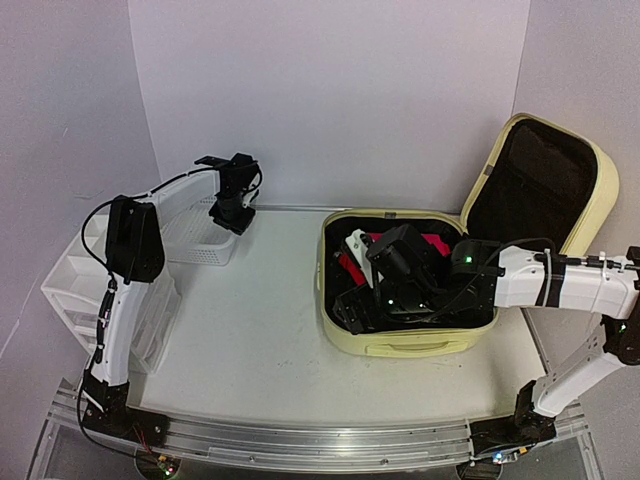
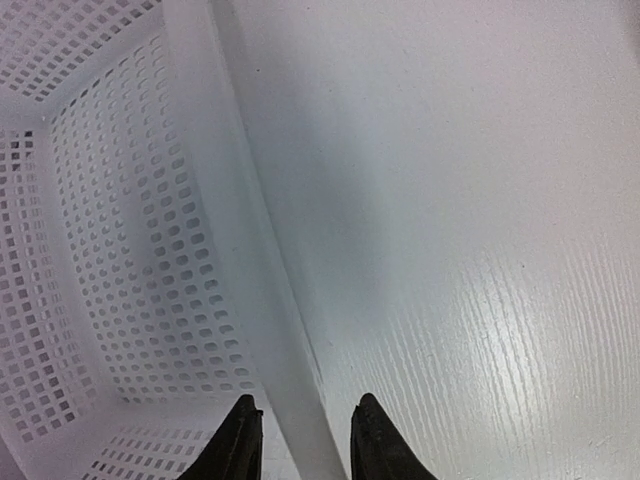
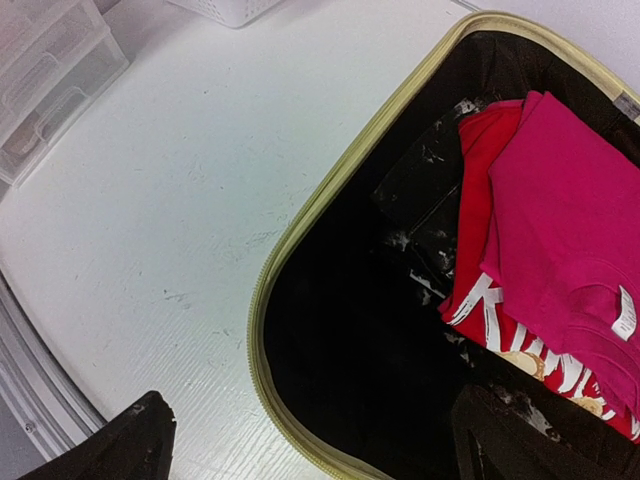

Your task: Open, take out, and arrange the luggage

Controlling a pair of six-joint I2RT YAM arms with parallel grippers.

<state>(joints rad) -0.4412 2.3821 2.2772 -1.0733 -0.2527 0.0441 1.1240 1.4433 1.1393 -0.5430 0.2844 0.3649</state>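
Observation:
The luggage (image 1: 400,345) lies open on the right of the table, a pale-yellow shell with its lid (image 1: 540,185) raised at the back right. In the right wrist view its zipper rim (image 3: 300,225) curves around black lining, a red shirt (image 3: 480,250) and a pink garment (image 3: 570,220). My right gripper (image 1: 365,300) hangs over the luggage's near-left part. In its own view the right gripper (image 3: 315,440) is wide open and holds nothing. My left gripper (image 1: 232,215) is closing on the white basket's right wall, the rim between its jaws (image 2: 305,440).
A white mesh basket (image 1: 195,240) stands at the back left; its wall (image 2: 230,260) runs between my left fingers. A white plastic drawer unit (image 1: 75,290) sits along the left edge. Bare white tabletop (image 1: 250,340) lies between the basket and the luggage.

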